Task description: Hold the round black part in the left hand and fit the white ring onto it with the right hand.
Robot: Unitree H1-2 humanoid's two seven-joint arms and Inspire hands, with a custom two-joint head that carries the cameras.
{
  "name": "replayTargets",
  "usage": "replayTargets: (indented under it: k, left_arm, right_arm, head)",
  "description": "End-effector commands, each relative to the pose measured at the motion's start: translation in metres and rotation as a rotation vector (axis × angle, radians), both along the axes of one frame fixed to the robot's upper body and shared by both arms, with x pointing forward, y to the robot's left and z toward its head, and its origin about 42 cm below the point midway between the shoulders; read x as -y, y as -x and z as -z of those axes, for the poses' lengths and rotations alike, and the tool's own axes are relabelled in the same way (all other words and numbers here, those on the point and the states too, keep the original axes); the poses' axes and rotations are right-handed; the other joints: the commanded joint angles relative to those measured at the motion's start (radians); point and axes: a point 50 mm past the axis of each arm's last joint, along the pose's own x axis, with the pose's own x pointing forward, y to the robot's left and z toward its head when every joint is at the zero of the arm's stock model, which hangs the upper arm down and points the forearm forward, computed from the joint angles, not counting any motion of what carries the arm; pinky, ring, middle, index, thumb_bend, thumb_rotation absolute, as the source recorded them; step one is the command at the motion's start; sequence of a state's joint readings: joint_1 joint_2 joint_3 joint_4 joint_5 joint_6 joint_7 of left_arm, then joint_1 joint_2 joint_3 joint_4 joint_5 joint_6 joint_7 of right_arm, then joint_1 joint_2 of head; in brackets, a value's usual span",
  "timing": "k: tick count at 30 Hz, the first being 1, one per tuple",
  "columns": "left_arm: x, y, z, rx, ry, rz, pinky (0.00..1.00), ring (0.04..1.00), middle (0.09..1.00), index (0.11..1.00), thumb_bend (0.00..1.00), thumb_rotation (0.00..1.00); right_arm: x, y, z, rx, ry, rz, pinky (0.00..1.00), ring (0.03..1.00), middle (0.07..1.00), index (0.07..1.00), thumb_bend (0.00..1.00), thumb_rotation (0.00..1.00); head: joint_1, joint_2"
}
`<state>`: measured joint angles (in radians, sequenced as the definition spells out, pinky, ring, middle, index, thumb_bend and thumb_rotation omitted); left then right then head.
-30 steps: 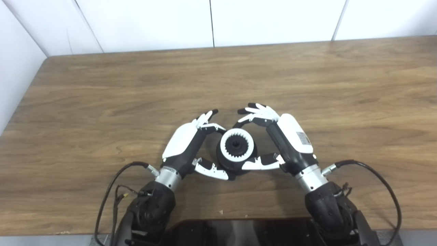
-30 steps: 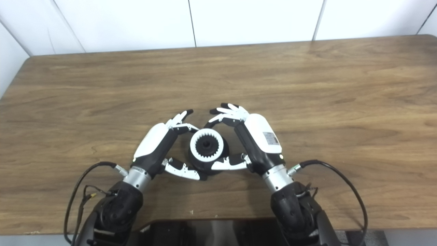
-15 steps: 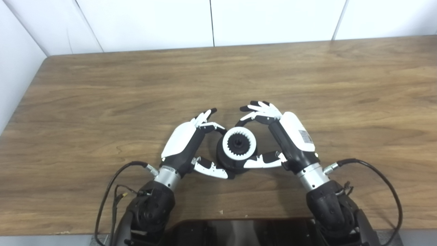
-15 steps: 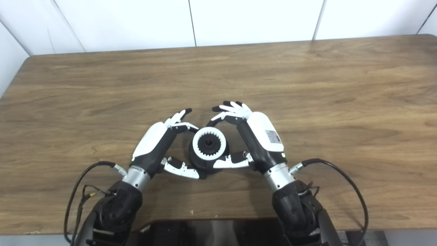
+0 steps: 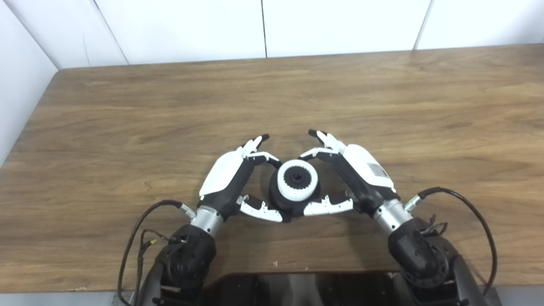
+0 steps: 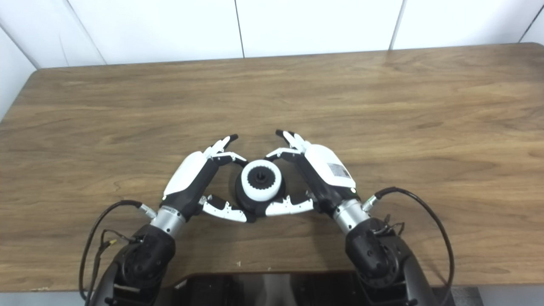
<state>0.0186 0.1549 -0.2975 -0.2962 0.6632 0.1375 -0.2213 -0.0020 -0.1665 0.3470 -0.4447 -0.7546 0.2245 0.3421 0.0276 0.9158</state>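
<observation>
Resting on the wooden table are one round black part and one white toothed ring seated on top of it. The left hand cups the part's left side, fingers curled around it; the right hand flanks it, fingers likewise curled, apparently gripping nothing.

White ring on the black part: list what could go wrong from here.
1. The white ring sits on top of the black part; if it is not pressed fully down, it may lift off or tilt when the right hand leaves.
2. The left hand has its thumb and fingers around the black part; loosening that hold too soon could let the part slide on the table.
</observation>
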Motion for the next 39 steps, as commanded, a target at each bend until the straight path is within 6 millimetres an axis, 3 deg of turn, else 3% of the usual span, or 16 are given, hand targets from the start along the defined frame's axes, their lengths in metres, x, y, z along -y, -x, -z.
replayTargets:
  k: [1,24,39]
  left_arm:
    - [0.004,-0.006,-0.018,0.083,0.021,0.022,1.0,1.0,1.0,0.546,0.94,0.23]
    - [0.004,-0.008,-0.018,0.08,0.016,0.017,1.0,1.0,1.0,0.554,0.94,0.22]
    - [0.004,-0.013,-0.02,0.081,-0.103,0.023,1.0,1.0,1.0,0.686,1.0,0.28]
  right_arm:
    - [-0.003,-0.003,-0.014,0.039,0.002,-0.016,0.9,1.0,1.0,0.998,1.0,0.5]
    - [0.005,-0.005,-0.02,-0.004,0.045,-0.017,0.95,1.0,1.0,1.0,1.0,0.45]
    - [0.022,-0.007,-0.025,0.0,0.029,0.023,1.0,1.0,1.0,1.0,1.0,0.45]
  head:
    - [0.001,0.0]
    - [-0.001,0.003]
    - [-0.007,0.003]
